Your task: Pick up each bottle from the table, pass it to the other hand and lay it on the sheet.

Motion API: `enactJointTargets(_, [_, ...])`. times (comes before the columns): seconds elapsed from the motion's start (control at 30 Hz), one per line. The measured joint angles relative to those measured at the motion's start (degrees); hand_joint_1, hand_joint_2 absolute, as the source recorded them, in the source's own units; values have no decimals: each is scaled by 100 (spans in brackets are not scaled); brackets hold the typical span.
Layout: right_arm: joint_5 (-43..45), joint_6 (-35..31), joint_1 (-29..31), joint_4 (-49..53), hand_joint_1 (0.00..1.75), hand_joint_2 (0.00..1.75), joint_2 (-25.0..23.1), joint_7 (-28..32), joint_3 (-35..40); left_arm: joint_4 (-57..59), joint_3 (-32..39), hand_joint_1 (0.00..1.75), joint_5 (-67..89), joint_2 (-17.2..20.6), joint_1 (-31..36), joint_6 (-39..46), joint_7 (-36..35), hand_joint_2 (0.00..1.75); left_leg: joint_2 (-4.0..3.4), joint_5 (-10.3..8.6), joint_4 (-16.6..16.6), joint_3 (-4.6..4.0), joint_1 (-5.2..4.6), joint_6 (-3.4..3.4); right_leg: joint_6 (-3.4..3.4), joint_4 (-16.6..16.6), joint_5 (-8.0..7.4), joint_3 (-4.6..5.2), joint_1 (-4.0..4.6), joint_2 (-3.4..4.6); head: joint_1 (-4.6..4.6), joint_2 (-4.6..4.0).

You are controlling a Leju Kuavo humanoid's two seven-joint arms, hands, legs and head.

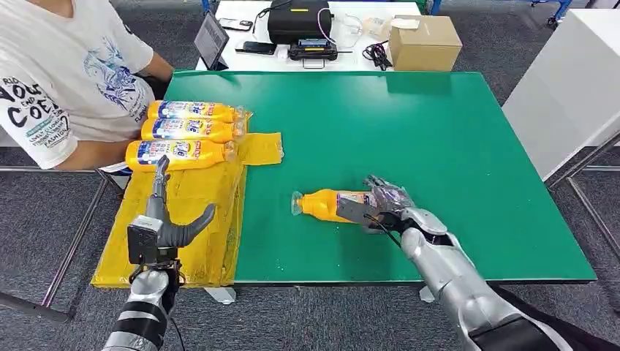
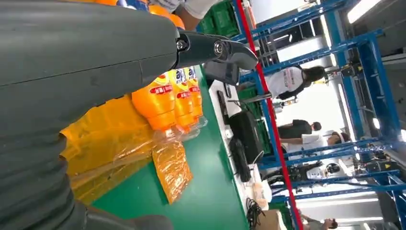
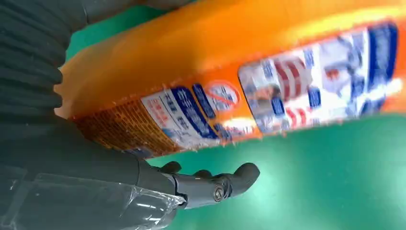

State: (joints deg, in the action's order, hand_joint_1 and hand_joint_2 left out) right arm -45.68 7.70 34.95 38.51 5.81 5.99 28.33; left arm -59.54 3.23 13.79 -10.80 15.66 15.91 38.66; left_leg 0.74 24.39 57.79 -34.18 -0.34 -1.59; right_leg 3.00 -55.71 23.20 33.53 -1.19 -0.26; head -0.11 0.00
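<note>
Orange plastic, glossy and label-wrapped, makes up four bottles in all. Three (image 1: 191, 132) lie side by side in the upper left of the head view, on a crinkled yellow translucent sheet (image 1: 194, 219) draped over the left edge of the smooth green surface (image 1: 453, 146). The fourth bottle (image 1: 325, 205) lies on its side at lower centre, clear cap pointing left, with the right robot hand (image 1: 384, 205) wrapped around its base. The left robot hand (image 1: 164, 219) hovers over the sheet holding nothing, fingers pointing up the frame and thumb spread wide.
</note>
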Motion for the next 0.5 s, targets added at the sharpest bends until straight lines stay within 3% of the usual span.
enactJointTargets(0.5, [-474,448,660,-485,175,175,0,-339,1029,112,-2,0,-138,-98,47,-83,-7,175,-4,0,0,7,0,0,1,-1,-1,-6,0,2,0,0])
